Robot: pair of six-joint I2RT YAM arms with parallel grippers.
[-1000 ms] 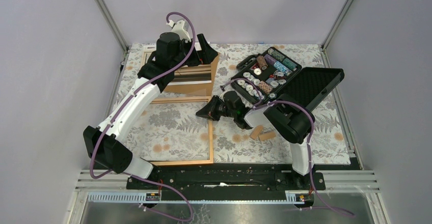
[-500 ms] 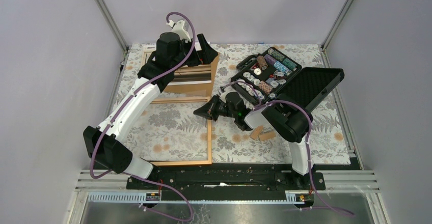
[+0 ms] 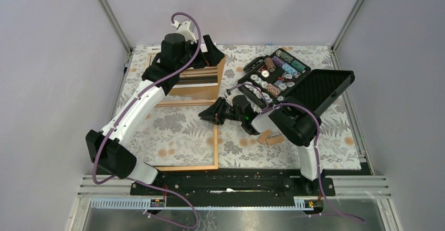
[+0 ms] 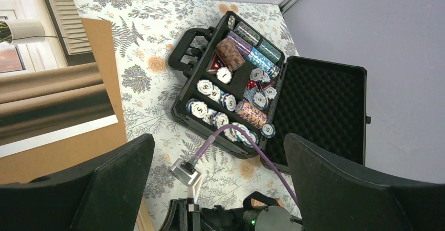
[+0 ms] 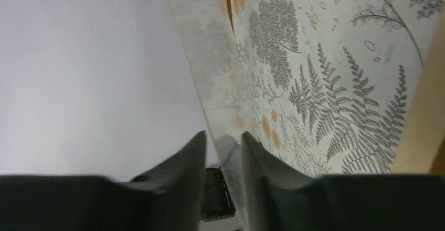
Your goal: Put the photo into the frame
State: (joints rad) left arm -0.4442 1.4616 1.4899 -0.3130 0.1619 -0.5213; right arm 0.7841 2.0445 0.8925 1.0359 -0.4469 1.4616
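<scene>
The large rectangular paper print of a plant by a window (image 3: 195, 76) lies face up at the far left of the table, on a plain brown backing board (image 3: 219, 68) whose right and near margins show past it. The left gripper (image 3: 209, 48) hangs above the board's far right corner, its black fingers (image 4: 113, 181) spread wide with nothing between them. The large rectangular frame of thin orange-tan wood (image 3: 216, 144) lies flat on the fern-patterned tablecloth (image 3: 336, 136) at near left, the cloth showing through its opening; the print is well outside it, beyond its far rail. The right gripper (image 3: 205, 116) sits low by the frame's right rail near the far corner, its fingers (image 5: 183, 163) drawn almost together with a thin slit left; whether they pinch anything cannot be told. An open black case of poker chips (image 3: 273, 74) stands at far right, and small tan wooden blocks (image 3: 265, 136) lie near the right arm
</scene>
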